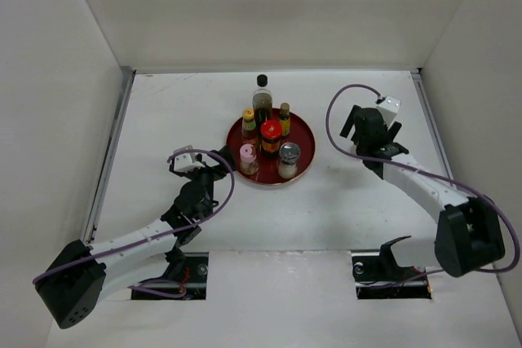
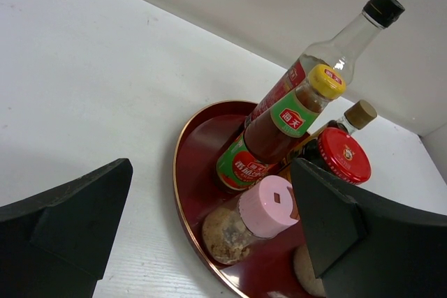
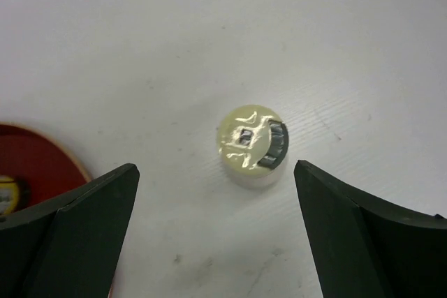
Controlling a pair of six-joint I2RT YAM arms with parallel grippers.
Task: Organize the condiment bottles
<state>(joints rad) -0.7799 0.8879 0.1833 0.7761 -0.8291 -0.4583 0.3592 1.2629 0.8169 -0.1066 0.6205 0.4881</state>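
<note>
Six bottles stand packed together on the red tray. At the far rim is the tall bottle, black cap, dark liquid. In front of it stand the sauce bottle with its yellow cap and red-brown sauce, and the amber bottle. The red-lidded jar sits in the middle. On the near edge are the pink shaker, with brownish grains inside, and the silver shaker.

My left gripper is spread wide just left of the tray, holding nothing. The pink shaker is nearest to it, apart from both fingers. One finger covers most of the silver shaker in the left wrist view.

The seventh, the cream shaker, stands alone on the white table, right of the tray. My right gripper hangs over it, fingers wide apart, touching nothing. The shaker is between them, closer to one side. Glare blurs its top, and from overhead my wrist hides it.
</note>
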